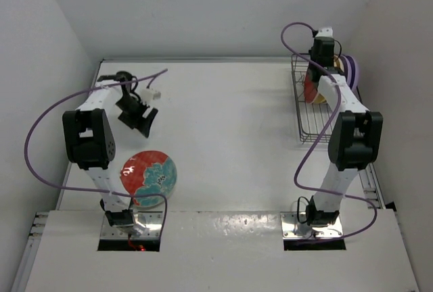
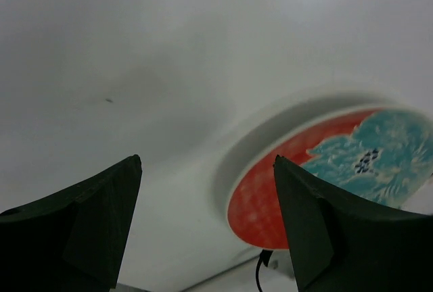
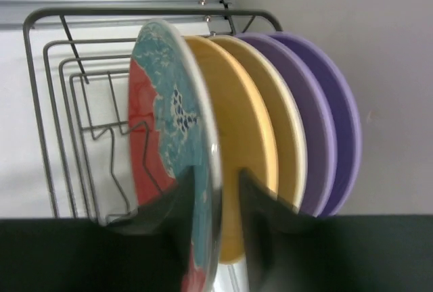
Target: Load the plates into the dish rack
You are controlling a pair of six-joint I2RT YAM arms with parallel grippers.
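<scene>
While the right tool (image 3: 220,182) straddles a racked plate (image 3: 162,103), grip unclear, the wide-open left tool (image 1: 139,120) is empty; the flat plate (image 1: 149,178) by the near-left corner of the counter (image 1: 237,136) seems stiff, slippery, fragile: pinch its rim.

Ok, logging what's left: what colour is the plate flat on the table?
Round plate: red with teal floral pattern; best in top external view.
</scene>
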